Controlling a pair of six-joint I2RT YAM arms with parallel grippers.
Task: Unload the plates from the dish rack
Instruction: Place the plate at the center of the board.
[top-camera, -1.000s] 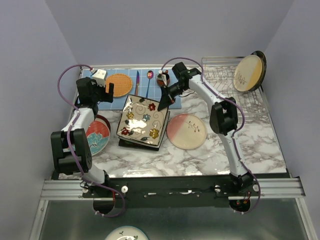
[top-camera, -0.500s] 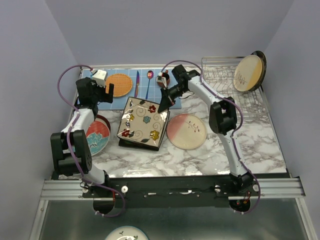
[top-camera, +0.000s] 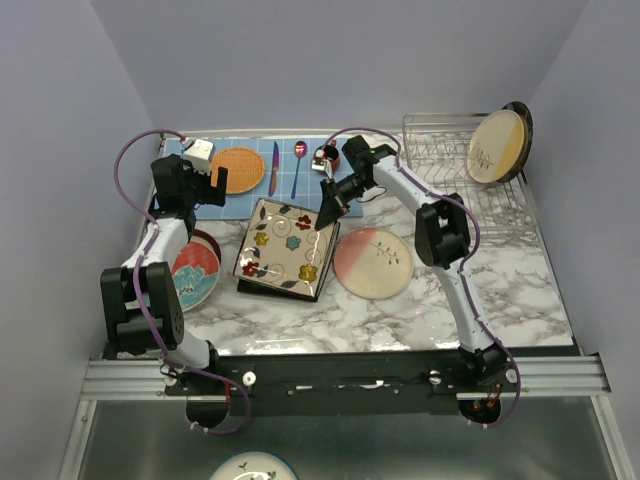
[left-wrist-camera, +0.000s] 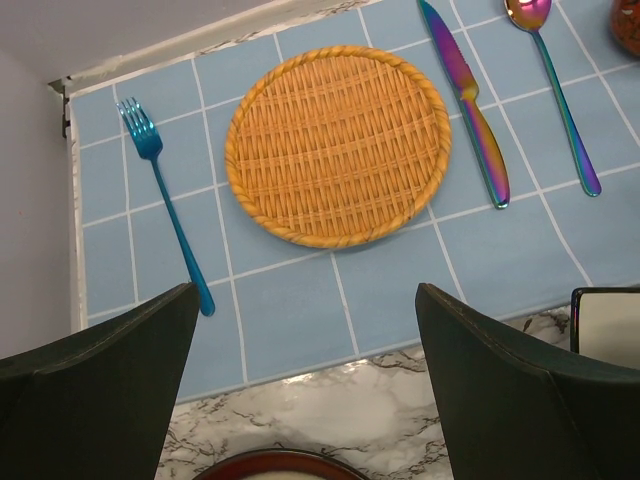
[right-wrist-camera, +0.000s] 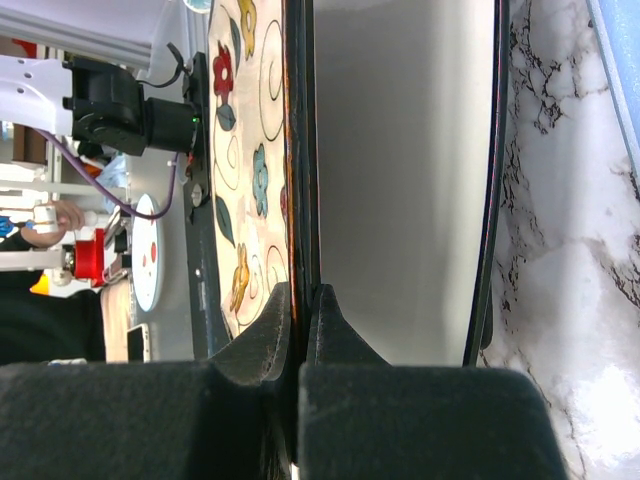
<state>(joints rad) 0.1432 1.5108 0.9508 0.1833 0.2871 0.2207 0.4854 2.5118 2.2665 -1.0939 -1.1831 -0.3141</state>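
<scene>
Hiding lower plate (right-wrist-camera: 400, 180), flowered plate (top-camera: 285, 245) in pincer (right-wrist-camera: 303, 300)

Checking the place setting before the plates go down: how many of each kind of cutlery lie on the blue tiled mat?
Fork: 1
Knife: 1
Spoon: 1
Total: 3

We see bare worktop (top-camera: 400, 320) on the near side of the flowered plate (top-camera: 285, 248). A pink plate (top-camera: 373, 263) sits just beside its right edge. A red-rimmed plate (top-camera: 195, 272) sits to its left. The right end effector (top-camera: 325, 215) blocks its far corner.
</scene>
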